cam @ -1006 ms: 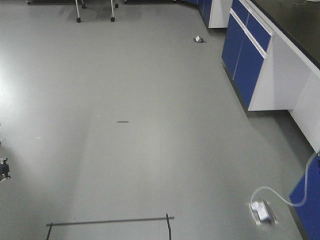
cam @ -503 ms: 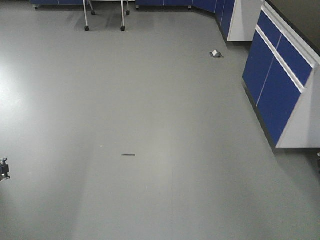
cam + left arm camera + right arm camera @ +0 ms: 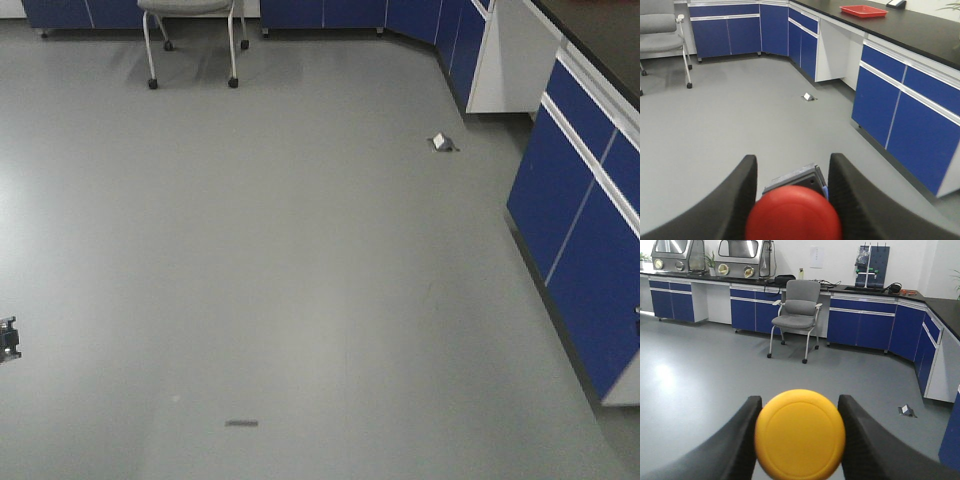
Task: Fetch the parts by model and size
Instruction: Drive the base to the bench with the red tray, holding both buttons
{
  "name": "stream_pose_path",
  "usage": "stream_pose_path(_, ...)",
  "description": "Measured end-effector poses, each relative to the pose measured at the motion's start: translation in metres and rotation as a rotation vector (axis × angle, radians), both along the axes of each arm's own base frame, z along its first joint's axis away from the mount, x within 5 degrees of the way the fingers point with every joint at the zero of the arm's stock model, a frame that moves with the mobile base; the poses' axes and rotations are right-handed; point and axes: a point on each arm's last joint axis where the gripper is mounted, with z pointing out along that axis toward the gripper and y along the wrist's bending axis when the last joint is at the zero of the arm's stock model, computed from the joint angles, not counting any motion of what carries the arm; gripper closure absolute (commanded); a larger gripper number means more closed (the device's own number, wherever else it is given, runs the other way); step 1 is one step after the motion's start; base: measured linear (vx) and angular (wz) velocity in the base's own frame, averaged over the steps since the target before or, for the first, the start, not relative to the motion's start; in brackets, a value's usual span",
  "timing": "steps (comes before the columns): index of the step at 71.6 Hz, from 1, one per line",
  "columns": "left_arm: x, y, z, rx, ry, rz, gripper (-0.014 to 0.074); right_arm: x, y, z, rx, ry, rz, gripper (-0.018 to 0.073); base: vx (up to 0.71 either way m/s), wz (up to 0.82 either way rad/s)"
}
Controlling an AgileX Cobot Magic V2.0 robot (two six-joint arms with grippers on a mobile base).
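Observation:
In the left wrist view my left gripper (image 3: 792,167) is shut on a push-button switch with a round red cap (image 3: 793,214) and a dark blocky base (image 3: 799,177) wedged between the two black fingers. The right wrist view shows my right gripper (image 3: 800,401) shut on the other switch. Its round yellow cap (image 3: 800,434) fills the gap between the fingers and hides its base. Both parts hang above the grey floor. Neither gripper shows in the front view.
Blue-fronted cabinets (image 3: 590,200) with a black counter line the right side and the far wall. A grey chair (image 3: 190,30) stands ahead at the left. A small floor socket (image 3: 441,143) and a dark mark (image 3: 241,423) are on the floor. A red tray (image 3: 863,10) lies on the counter.
The front view has advanced across the floor: the dark mark slid down the frame, the power strip and taped lines dropped out of view, and the chair's seat came into view.

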Motion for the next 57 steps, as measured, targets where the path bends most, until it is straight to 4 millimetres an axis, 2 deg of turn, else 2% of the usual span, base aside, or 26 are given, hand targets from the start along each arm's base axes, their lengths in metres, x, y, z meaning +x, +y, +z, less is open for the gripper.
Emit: stream_pose_path(57, 0.0, 0.0, 0.0, 0.0, 0.0, 0.0, 0.0603, 0.0, 0.0, 0.0001, 0.0, -0.001, 0.0, 0.0569, 0.71, 0.05)
